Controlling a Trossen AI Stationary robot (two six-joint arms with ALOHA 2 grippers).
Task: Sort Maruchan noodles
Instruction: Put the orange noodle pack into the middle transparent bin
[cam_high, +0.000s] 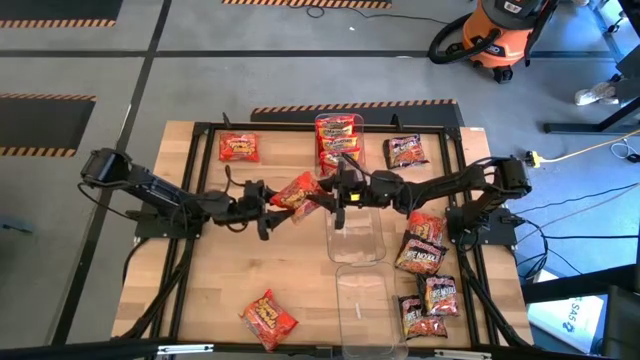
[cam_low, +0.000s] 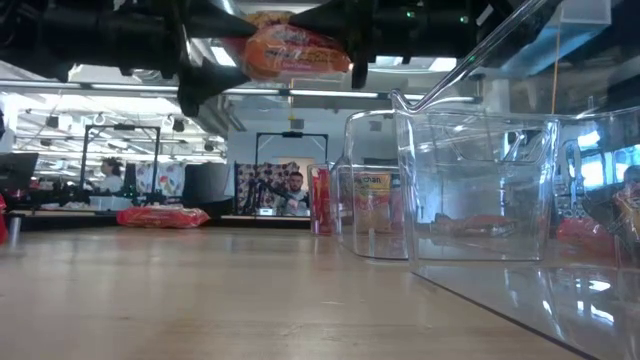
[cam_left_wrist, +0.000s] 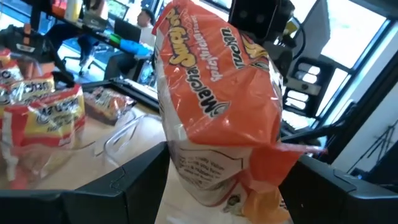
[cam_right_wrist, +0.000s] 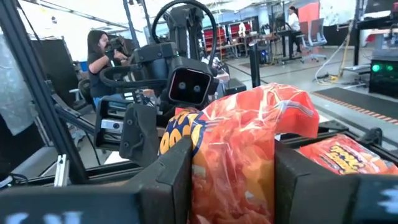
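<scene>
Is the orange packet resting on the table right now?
No, the orange packet hangs well above the tabletop, between both pincers.

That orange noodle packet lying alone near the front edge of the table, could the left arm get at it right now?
Probably not yet. The left gripper sits at the raised orange packet that the right gripper clamps. The table toward the lone packet looks unobstructed.

Left arm: reaching in from the left side, stretching toward the middle of the table.
Left gripper (cam_high: 275, 205): hanging in the air, fingers spreading wide apart.
Right arm: reaching in from the right side, meeting the left one.
Right gripper (cam_high: 335, 195): staying up high, fingers squeezing an orange packet (cam_high: 298, 192).
</scene>
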